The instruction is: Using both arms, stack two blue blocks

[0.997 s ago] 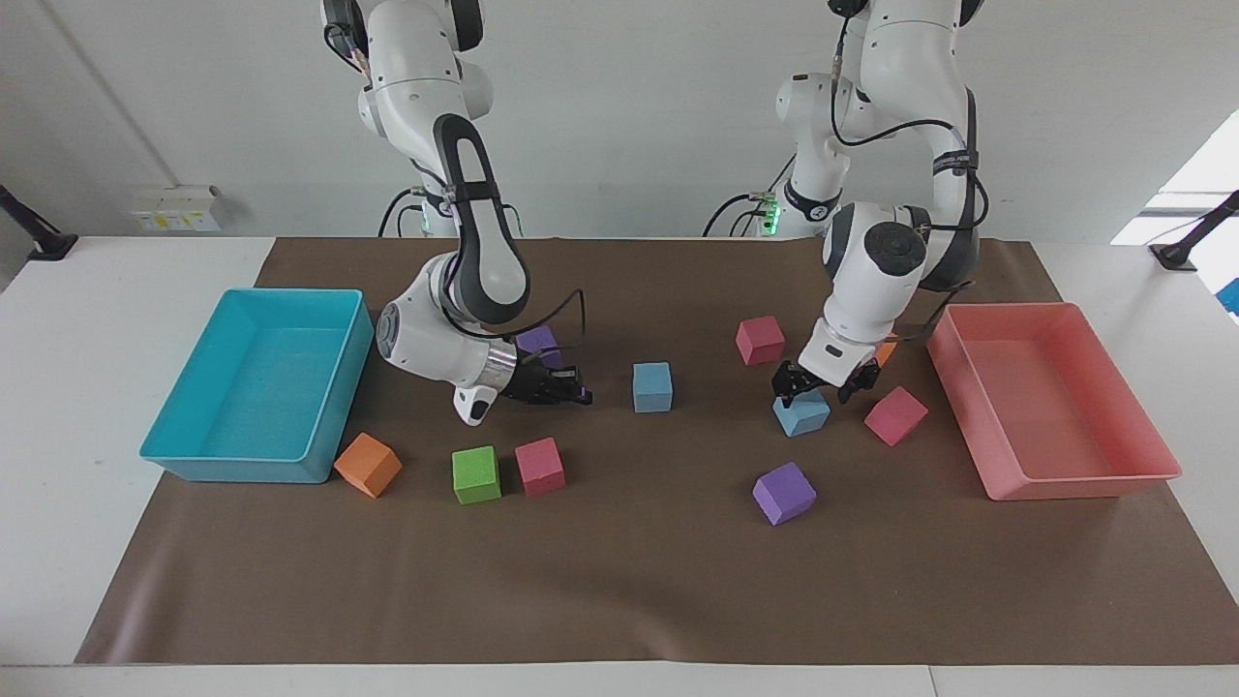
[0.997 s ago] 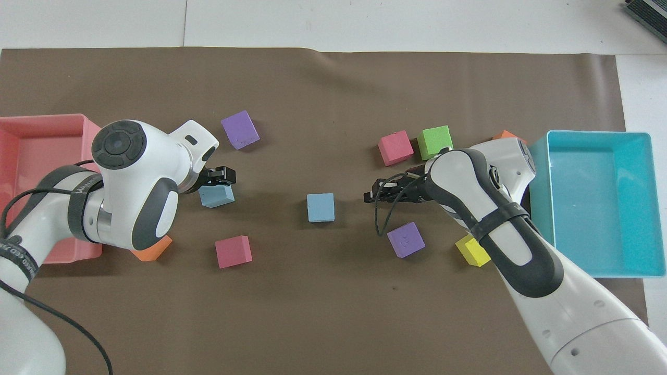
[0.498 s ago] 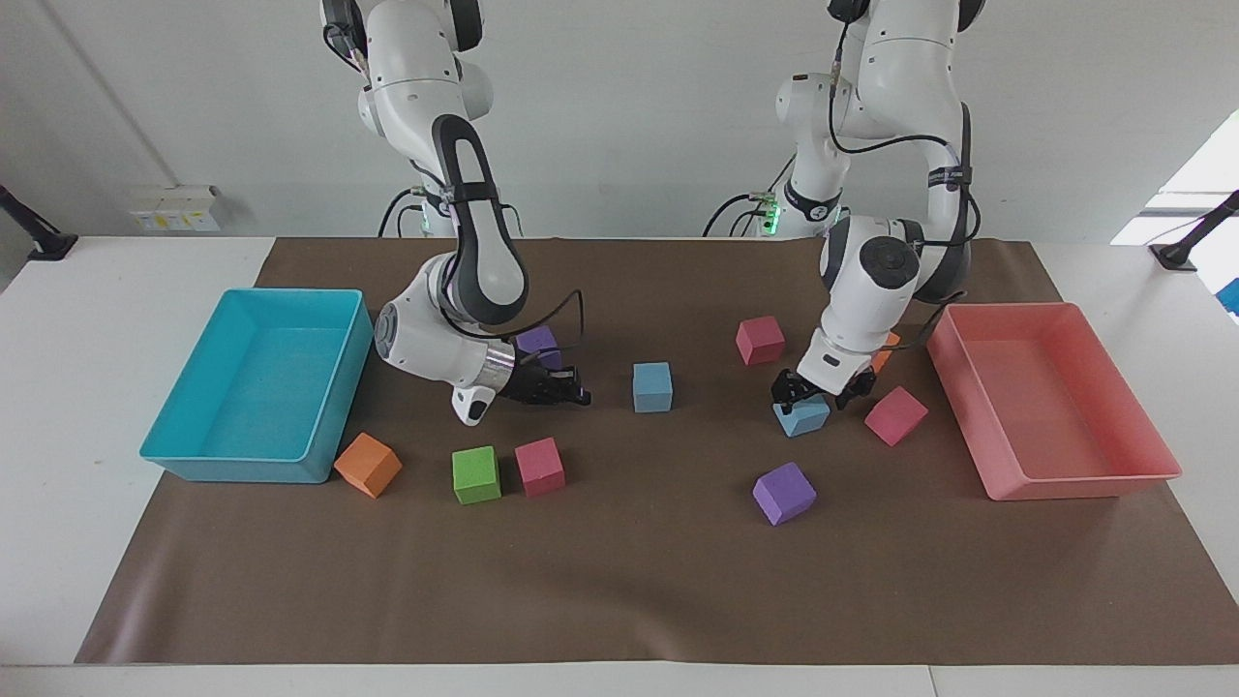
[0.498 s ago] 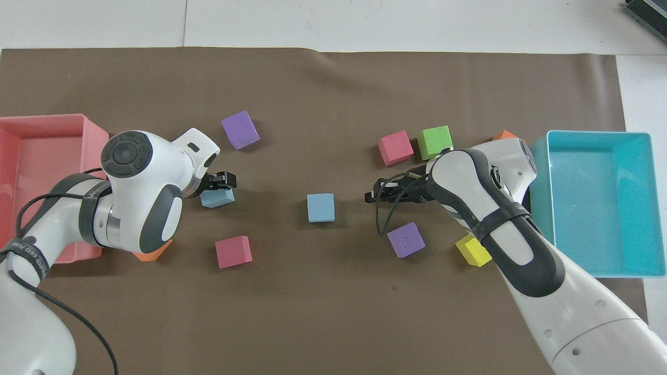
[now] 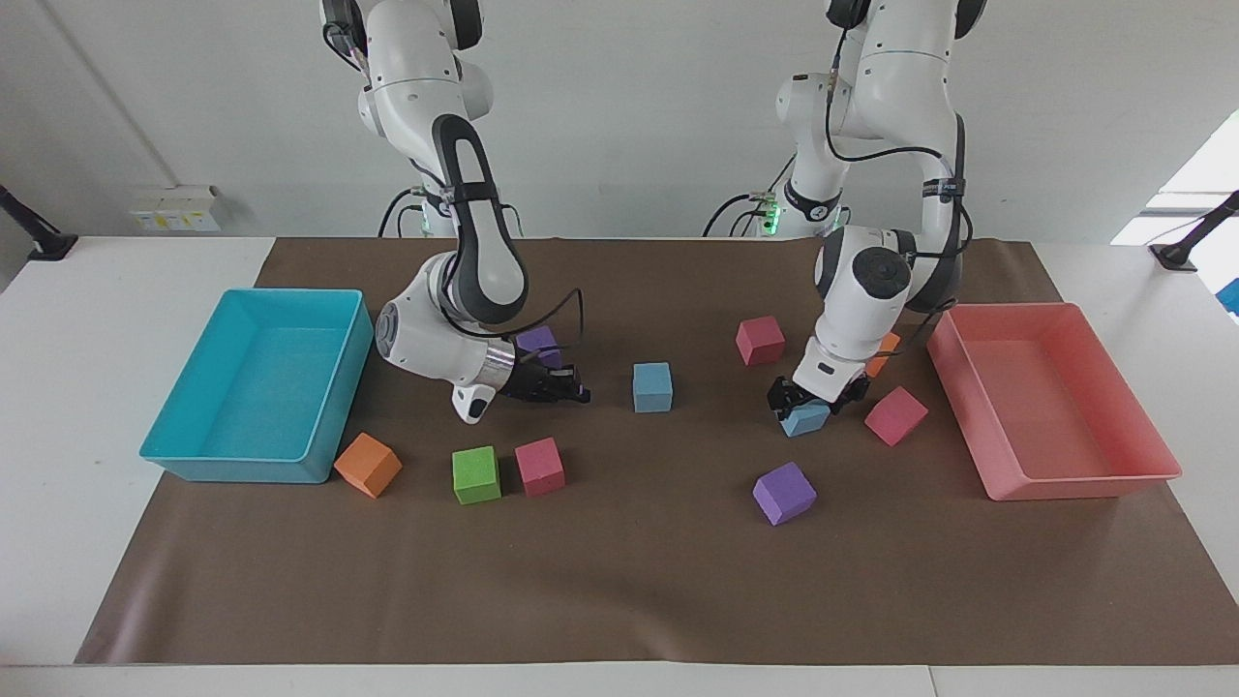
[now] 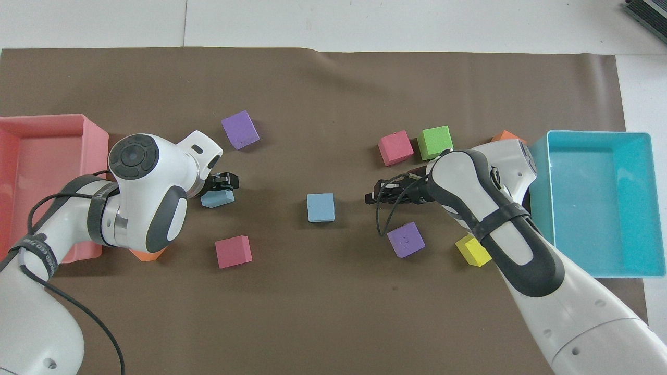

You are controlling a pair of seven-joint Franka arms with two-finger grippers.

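Observation:
One blue block (image 5: 652,387) (image 6: 320,207) sits in the middle of the brown mat. The other blue block (image 5: 803,420) (image 6: 219,199) lies toward the left arm's end, turned a little askew. My left gripper (image 5: 809,401) (image 6: 221,183) is down on this second block, open, with a finger on either side of it. My right gripper (image 5: 573,393) (image 6: 371,197) is shut and empty. It hangs low over the mat beside the middle block, toward the right arm's end, and is apart from it.
A cyan tray (image 5: 242,470) and a pink tray (image 5: 1074,481) stand at the mat's two ends. Loose cubes lie around: purple (image 5: 784,492), pink (image 5: 895,414), red (image 5: 760,339), green (image 5: 475,474), pink (image 5: 539,466), orange (image 5: 368,465), yellow (image 6: 471,250).
My left gripper has come down from just above the blue block until its fingers stand around it. The right arm has not moved.

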